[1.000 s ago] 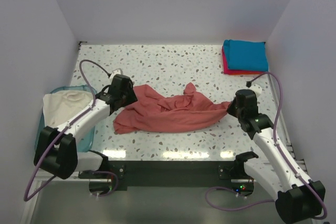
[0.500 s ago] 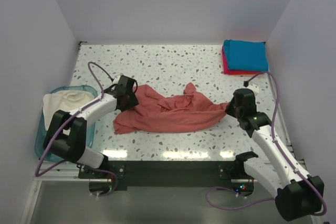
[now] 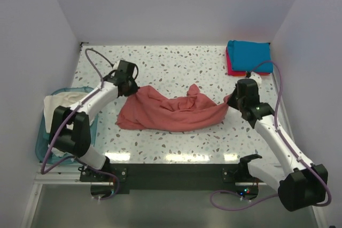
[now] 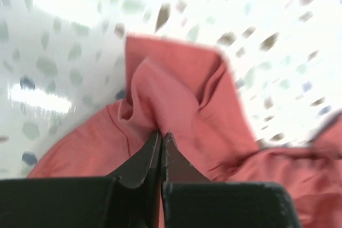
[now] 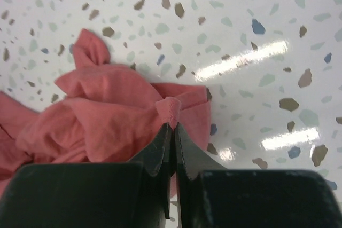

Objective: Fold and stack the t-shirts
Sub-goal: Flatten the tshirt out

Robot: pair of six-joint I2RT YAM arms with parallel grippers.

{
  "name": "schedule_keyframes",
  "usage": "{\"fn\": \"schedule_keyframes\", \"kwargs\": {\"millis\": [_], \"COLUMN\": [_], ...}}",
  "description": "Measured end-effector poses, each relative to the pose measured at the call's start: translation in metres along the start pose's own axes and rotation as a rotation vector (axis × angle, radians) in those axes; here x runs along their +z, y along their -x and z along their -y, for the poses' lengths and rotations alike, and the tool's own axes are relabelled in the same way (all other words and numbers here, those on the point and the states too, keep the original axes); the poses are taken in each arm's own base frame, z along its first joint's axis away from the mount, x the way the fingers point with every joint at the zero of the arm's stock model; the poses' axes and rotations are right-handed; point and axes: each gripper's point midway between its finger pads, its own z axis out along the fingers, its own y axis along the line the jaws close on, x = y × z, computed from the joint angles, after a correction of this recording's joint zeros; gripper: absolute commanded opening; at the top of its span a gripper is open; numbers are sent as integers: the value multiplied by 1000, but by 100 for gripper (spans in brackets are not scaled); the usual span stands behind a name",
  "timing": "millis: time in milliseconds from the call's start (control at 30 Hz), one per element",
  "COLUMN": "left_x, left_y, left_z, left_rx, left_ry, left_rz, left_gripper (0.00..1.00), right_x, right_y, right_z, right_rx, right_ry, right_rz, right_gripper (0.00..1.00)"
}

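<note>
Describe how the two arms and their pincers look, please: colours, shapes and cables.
The left arm and the right arm both have white tube-like links joined by black rounded joints. A thin purple cable loops beside the left one, and another beside the right. The left pincer and the right pincer are matt black, each with two flat fingers that narrow to pointed tips. No markings are readable.

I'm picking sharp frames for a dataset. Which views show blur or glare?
Left wrist: blurred, the table speckles smeared and the red shirt soft-edged, upper right washed out. Right wrist: sharp, with two glare streaks on the table right of the shirt. Top external: sharp, evenly lit, glare patches along the table's near edge.
</note>
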Motion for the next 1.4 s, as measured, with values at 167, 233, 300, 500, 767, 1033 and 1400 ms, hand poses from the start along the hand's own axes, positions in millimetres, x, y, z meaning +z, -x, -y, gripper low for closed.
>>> {"fn": "schedule_keyframes", "kwargs": {"millis": [167, 233, 300, 500, 767, 1033, 1400], "left_x": [-43, -63, -82, -123, -207, -244, -186], "left_y": [100, 140, 183, 334, 414, 348, 155], "left_z": [41, 51, 59, 101, 108, 74, -21], "left_rx": [-56, -76, -97, -135, -101, -69, -161], "left_ry": [-128, -179, -233, -436, -670, -715, -543], "left_rz": [193, 271, 354, 589, 826, 818, 571], "left_gripper": [0, 0, 0, 0, 0, 0, 0], "right_x": [7, 17, 32, 90, 21, -18, 5], "right_y": [68, 101, 137, 251, 370, 327, 100], "right_z": [-42, -62, -84, -157, -189, -131, -23], "right_rx": [43, 65, 78, 84, 55, 62, 117], "right_ry": [54, 82, 107, 230, 337, 296, 151], "right_rz": [71, 100, 135, 261, 551, 549, 162], "right_gripper": [0, 0, 0, 0, 0, 0, 0]}}
